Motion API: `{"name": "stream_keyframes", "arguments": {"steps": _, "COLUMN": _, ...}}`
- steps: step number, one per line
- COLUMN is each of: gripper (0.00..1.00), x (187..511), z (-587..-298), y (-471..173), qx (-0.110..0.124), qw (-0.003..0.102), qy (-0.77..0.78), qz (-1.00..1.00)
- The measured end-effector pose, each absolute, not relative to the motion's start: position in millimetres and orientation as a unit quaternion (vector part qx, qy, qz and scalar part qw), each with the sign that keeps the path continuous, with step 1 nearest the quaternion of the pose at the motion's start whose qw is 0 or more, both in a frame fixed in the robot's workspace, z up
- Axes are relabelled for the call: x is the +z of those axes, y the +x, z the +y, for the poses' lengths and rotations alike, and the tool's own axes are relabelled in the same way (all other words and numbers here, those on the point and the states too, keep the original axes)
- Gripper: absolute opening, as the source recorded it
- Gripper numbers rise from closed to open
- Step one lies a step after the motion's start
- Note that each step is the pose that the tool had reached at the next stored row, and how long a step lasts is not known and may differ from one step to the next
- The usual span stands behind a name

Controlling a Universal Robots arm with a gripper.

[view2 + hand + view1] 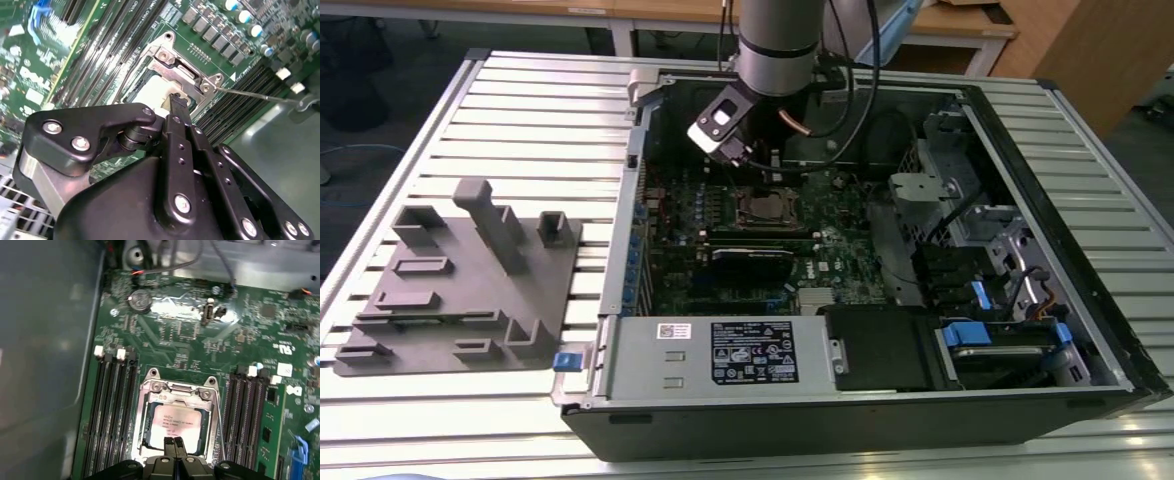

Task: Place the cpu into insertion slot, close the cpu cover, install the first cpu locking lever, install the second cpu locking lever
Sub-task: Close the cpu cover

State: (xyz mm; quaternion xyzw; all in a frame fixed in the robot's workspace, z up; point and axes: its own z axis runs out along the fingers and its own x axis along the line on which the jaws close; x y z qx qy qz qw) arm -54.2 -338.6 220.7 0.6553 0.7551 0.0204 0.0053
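- The green motherboard [841, 255] is carrying the insertion slot [742, 208] near its middle.
- The gripper [174, 441], fingers pressed together, is hovering over the slot's edge. I judge any press should be going straight down onto the metal frame, never the chip.
- The cpu cover [176, 393] is apparently lying flat, framing the cpu [175, 421], whose silvery top is showing through.
- A thin locking lever [255, 95] is sticking out sideways, seemingly unlatched.

Slatted metal table [520, 110], perhaps wooden desks [947, 25] behind.
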Motion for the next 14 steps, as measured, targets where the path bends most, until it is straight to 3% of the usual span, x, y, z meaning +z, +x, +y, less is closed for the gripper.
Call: {"name": "stream_keyframes", "arguments": {"steps": 14, "gripper": 0.11, "x": 219.7, "z": -338.5, "y": -54.2, "qx": 0.021, "qw": 0.003, "qy": 0.554, "qz": 0.832}}
